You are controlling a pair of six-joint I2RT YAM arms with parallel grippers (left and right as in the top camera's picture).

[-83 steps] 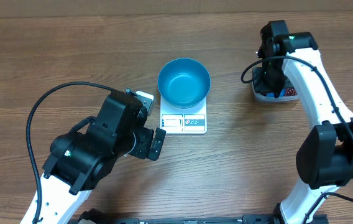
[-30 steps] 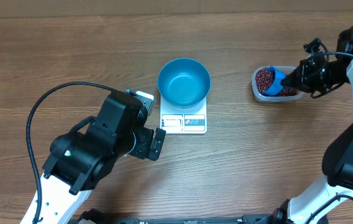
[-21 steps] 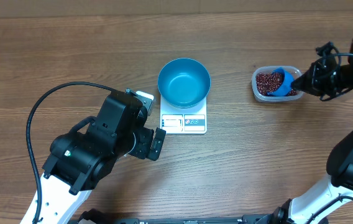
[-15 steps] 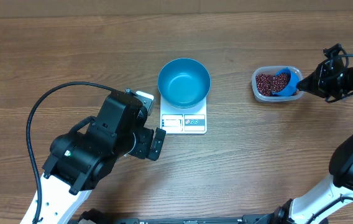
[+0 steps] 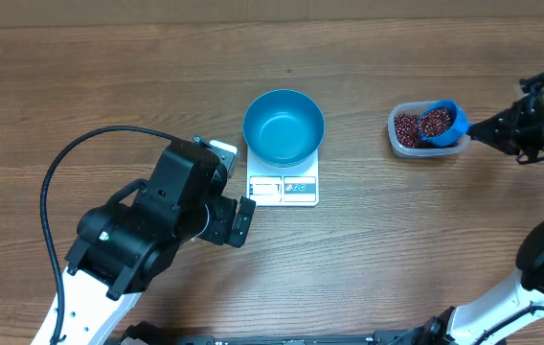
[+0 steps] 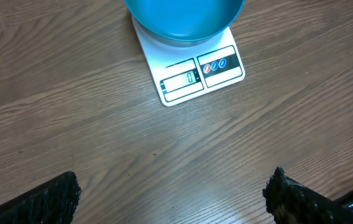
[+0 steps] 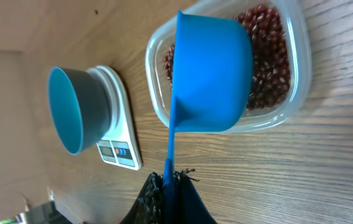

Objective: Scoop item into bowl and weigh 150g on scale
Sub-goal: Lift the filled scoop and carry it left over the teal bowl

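Right fingers (image 7: 150, 202) pinching scoop (image 7: 210, 74) handle, scoop holding beans (image 5: 437, 120) over tub (image 7: 156, 99); left fingers (image 6: 43, 199) spread before scale (image 6: 192, 78).

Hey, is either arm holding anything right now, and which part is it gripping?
The right gripper is shut on the blue scoop, pinching the far end of its handle. The left gripper is open and holds nothing.

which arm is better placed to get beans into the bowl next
Right. The right claw is shut on the blue scoop, which holds beans above the tub. The left claw is open and empty.
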